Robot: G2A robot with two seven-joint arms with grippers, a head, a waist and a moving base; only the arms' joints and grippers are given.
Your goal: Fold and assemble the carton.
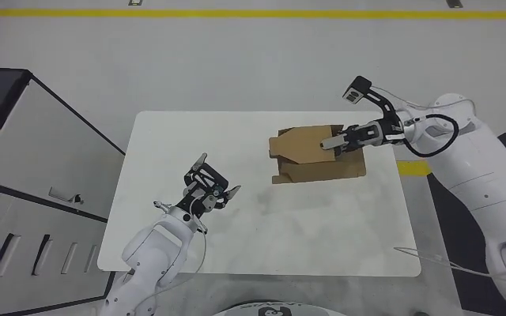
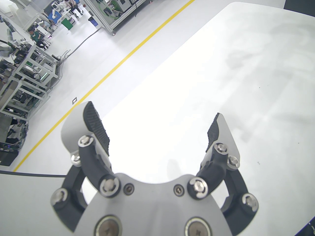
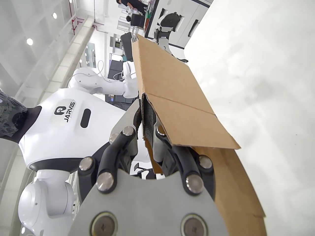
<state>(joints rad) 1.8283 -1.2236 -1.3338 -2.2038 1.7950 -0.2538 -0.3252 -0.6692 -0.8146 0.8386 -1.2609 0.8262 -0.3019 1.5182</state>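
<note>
A brown cardboard carton [image 1: 312, 152] lies partly folded on the right half of the white table [image 1: 261, 245], its flaps spread toward the table's middle. My right gripper [image 1: 326, 145] comes in from the right and is shut on the edge of one carton panel [image 3: 169, 92]; that edge sits pinched between the fingers [image 3: 128, 128]. My left gripper [image 1: 213, 186] is over the near left part of the table, well apart from the carton. It stands open, and between its pads [image 2: 96, 126] there is only bare table [image 2: 221, 74].
A grey cabinet [image 1: 39, 189] stands against the table's left side. A yellow line [image 1: 253, 13] runs across the floor beyond the far edge. A dark floor mat [image 1: 458, 229] lies to the right.
</note>
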